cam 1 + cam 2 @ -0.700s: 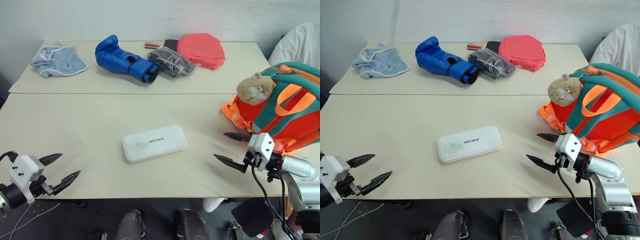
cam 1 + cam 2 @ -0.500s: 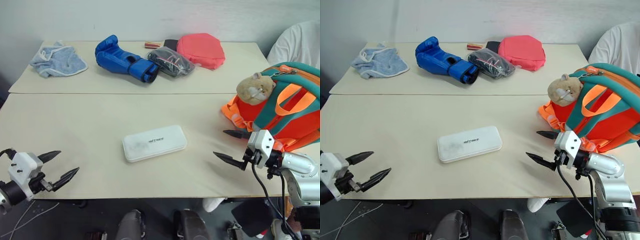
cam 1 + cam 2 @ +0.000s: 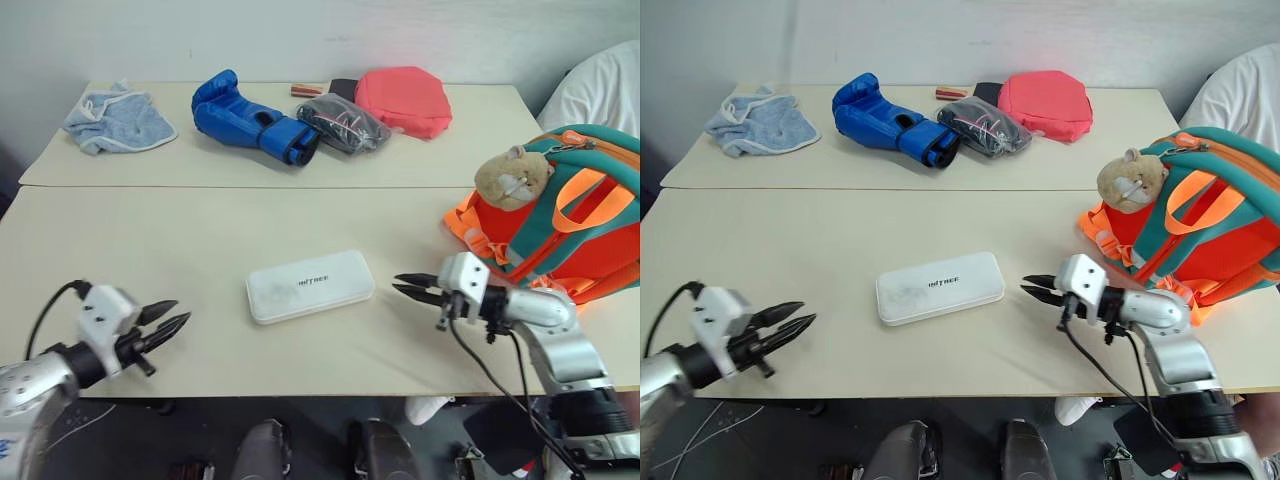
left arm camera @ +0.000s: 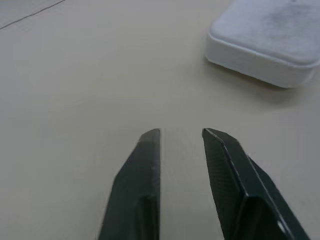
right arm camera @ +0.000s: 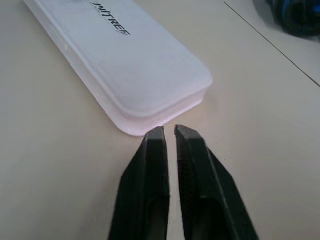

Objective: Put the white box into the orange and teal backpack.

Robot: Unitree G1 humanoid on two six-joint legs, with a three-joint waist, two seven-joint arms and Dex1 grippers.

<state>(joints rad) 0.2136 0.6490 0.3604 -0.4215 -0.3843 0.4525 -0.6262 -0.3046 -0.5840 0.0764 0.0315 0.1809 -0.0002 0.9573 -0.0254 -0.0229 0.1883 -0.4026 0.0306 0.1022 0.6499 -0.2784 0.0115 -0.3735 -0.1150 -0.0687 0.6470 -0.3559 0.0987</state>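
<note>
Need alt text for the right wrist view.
The right gripper, nearly shut, points at the near rounded corner of the white box, which lies flat on the beige table.

Two cream surface panels (image 3: 150,250) butted together, seam running left-right between them. Near panel: white box (image 3: 310,286) flat at middle, lettering up; orange and teal backpack (image 3: 560,225) at right edge, tan plush animal (image 3: 510,174) on its front. Far panel: light blue towel (image 3: 118,120) crumpled at left; blue boxing glove (image 3: 250,118) beside clear bag of dark items (image 3: 342,122); coral-red pouch (image 3: 402,100) touching bag; small dark and red things (image 3: 322,89) behind them.
</note>
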